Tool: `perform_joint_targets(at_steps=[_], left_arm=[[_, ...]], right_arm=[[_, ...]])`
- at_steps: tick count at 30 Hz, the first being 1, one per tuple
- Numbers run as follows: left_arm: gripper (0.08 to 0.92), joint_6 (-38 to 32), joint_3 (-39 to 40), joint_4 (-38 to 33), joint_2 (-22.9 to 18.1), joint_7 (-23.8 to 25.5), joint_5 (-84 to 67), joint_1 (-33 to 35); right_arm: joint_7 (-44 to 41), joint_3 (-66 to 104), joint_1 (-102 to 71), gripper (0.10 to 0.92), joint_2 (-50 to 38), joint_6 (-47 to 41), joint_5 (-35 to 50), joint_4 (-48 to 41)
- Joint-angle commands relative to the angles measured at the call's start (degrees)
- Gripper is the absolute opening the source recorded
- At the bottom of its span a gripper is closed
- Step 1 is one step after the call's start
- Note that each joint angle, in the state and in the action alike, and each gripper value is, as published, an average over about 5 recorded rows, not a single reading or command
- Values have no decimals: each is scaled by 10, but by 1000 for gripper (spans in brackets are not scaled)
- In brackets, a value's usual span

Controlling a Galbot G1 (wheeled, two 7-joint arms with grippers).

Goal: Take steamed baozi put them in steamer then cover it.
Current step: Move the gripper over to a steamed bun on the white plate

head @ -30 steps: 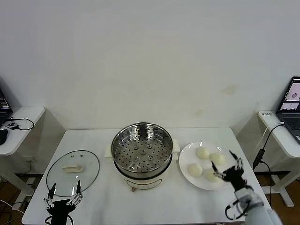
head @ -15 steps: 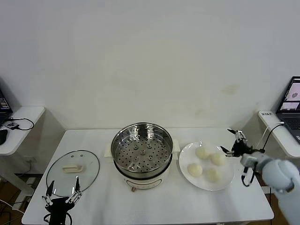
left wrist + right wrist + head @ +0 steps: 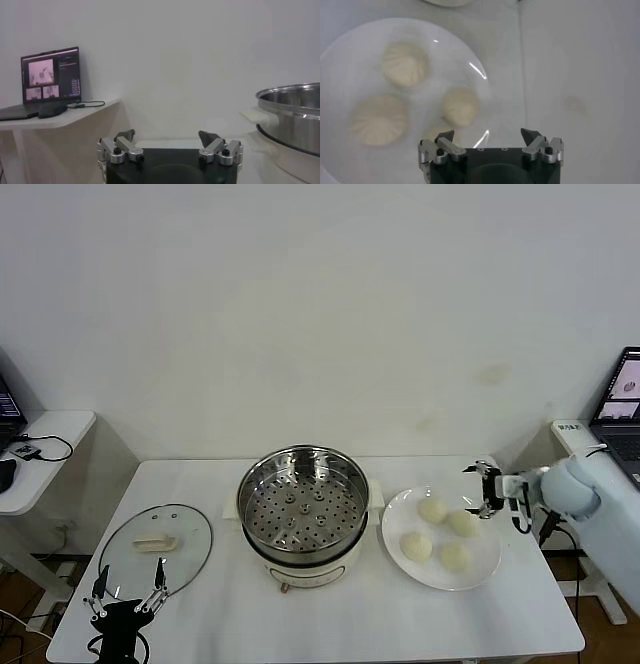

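Several cream-white baozi (image 3: pixel 433 510) lie on a white plate (image 3: pixel 395 529) to the right of the steamer (image 3: pixel 303 509), a shiny steel pot whose perforated tray is bare. The glass cover (image 3: pixel 155 546) lies flat on the table at the left. My right gripper (image 3: pixel 487 489) hovers open over the plate's far right rim, holding nothing. In the right wrist view the baozi (image 3: pixel 461 106) sit just ahead of that gripper (image 3: pixel 489 134). My left gripper (image 3: pixel 125 599) waits open and empty near the cover's front edge. In the left wrist view that gripper (image 3: pixel 169 135) faces the white wall.
A side table with a laptop (image 3: pixel 622 399) and a cable stands at the right. Another side table (image 3: pixel 40 439) stands at the left. A white wall backs the table. The left wrist view shows a laptop (image 3: pixel 50 75) on a side desk.
My right arm has swung from the table's front right corner back to the plate's far right rim. The left gripper has risen a little.
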Motion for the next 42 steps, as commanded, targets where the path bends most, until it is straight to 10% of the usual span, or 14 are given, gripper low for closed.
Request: perform_joint_targets(at_steps=[1, 28, 42], left_arm=[[823, 0, -6, 1, 1, -1, 1, -1], [823, 0, -26, -2, 7, -2, -5, -5], [823, -1, -29, -5, 7, -2, -5, -7]], right_arm=[[-69, -187, 158, 823, 63, -7, 16, -102], [-53, -209, 146, 811, 148, -16, -54, -207], [-57, -205, 145, 649, 157, -15, -58, -219]])
